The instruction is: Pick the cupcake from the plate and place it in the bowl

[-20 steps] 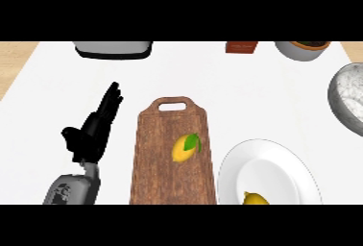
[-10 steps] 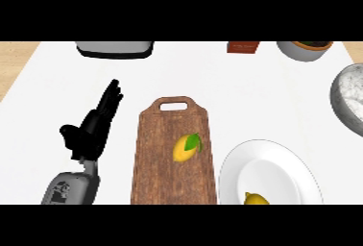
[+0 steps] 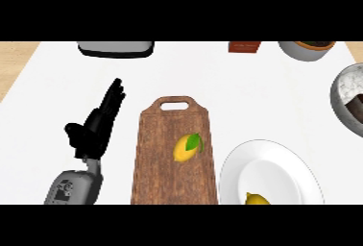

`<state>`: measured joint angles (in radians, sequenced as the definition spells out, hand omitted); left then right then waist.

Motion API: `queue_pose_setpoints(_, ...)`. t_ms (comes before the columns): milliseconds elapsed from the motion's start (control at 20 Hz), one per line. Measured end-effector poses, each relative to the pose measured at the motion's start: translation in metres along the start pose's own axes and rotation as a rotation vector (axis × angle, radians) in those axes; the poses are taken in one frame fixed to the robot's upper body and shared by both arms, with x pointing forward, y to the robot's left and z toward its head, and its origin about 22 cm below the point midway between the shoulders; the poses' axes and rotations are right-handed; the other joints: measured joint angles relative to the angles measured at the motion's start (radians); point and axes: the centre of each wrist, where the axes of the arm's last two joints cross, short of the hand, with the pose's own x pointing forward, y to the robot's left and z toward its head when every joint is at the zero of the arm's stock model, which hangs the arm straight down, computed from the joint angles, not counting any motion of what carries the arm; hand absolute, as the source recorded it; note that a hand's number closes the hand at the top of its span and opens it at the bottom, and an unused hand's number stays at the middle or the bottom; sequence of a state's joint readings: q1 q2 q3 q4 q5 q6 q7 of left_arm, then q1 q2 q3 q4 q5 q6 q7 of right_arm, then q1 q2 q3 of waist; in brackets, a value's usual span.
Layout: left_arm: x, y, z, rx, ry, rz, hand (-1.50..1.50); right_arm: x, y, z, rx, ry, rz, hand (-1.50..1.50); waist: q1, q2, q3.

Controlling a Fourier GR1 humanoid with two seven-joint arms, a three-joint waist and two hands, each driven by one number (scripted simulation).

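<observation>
My left hand [image 3: 90,137] sits at the 9 o'clock side of the bench [image 3: 269,86]. It is open, with the fingers [image 3: 113,98] straight and together, pointing toward 12 to 1 o'clock, and the thumb out toward 9. It holds nothing. Its grey forearm [image 3: 74,187] comes in from 7 o'clock. My right hand does not show.

Just beside the hand at its 3 o'clock lies a wooden board [image 3: 170,182], handle toward 12, with a lemon [image 3: 187,147] resting near its middle.

The white plate [image 3: 266,166] lies at 5 o'clock, touching or just beside the board's right edge. On it, right at the view's lower edge, is a yellow lump [image 3: 257,199], partly cut off. I take it for a lemon but cannot tell for certain. It lies well apart from my hand, at about 4 o'clock from it, with the board between them.

The bowl [image 3: 339,96] is at 3 o'clock, cut by the view's right edge, well apart from the hand and near the plate's 1 o'clock side. A dark brown piece [image 3: 355,106] shows inside it.
</observation>
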<state>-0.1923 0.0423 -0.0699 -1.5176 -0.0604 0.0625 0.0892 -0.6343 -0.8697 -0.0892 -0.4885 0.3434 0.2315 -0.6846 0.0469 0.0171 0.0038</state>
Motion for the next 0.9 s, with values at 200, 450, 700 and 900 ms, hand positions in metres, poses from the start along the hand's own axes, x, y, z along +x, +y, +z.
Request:
queue_pose_setpoints(200,-0.001,0.007,0.0,0.0,0.003,0.006,0.0,-0.005,0.003,-0.003,-0.008,-0.076,-0.112,-1.5,-0.001,-0.001,0.0)
queue_pose_setpoints(450,-0.002,0.009,0.001,0.007,0.004,0.006,0.0,-0.004,-0.017,-0.003,-0.13,-0.123,-0.22,-1.5,-0.01,-0.003,0.0)
queue_pose_setpoints(700,-0.003,0.01,0.002,0.011,0.001,0.008,0.0,-0.004,-0.044,0.007,-0.218,-0.1,-0.333,-1.5,-0.014,-0.005,-0.001)
queue_pose_setpoints(900,-0.003,0.008,0.002,0.012,-0.004,0.005,0.0,-0.009,-0.061,0.022,-0.239,-0.051,-0.403,-1.5,-0.012,-0.002,0.001)
